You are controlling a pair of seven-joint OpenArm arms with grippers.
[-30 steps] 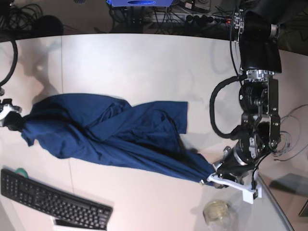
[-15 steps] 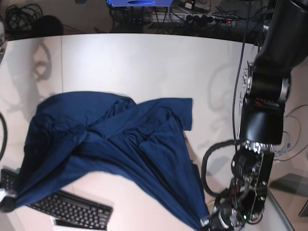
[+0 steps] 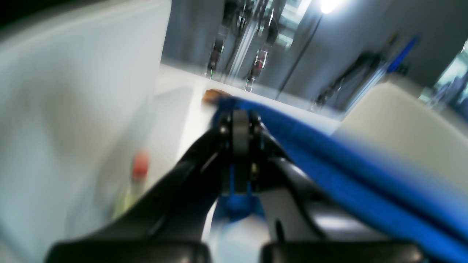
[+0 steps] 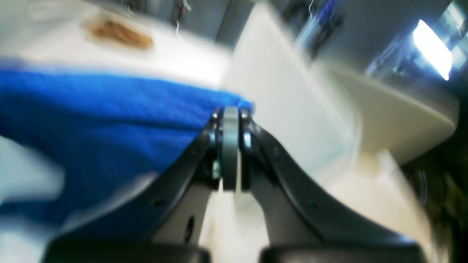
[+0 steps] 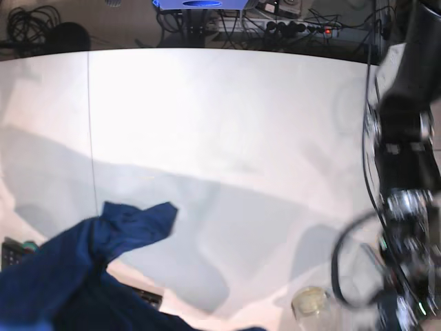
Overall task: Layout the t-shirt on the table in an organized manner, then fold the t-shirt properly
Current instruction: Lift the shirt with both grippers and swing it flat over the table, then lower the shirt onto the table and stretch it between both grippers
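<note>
T-shirt: navy, bunched at the base view's lower left, lifted over the table edge. Left gripper: jaws closed on a pinch of its fabric. Right gripper: jaws closed on another edge. Jar: near the table's front edge.

Cluttered workshop surroundings, much of it blurred by motion

Behind the far edge lie tangled black cables, a power strip with a red light, and a blue device; a clear glass jar and part of a black keyboard sit near the front; a bright ceiling lamp glares overhead
</note>
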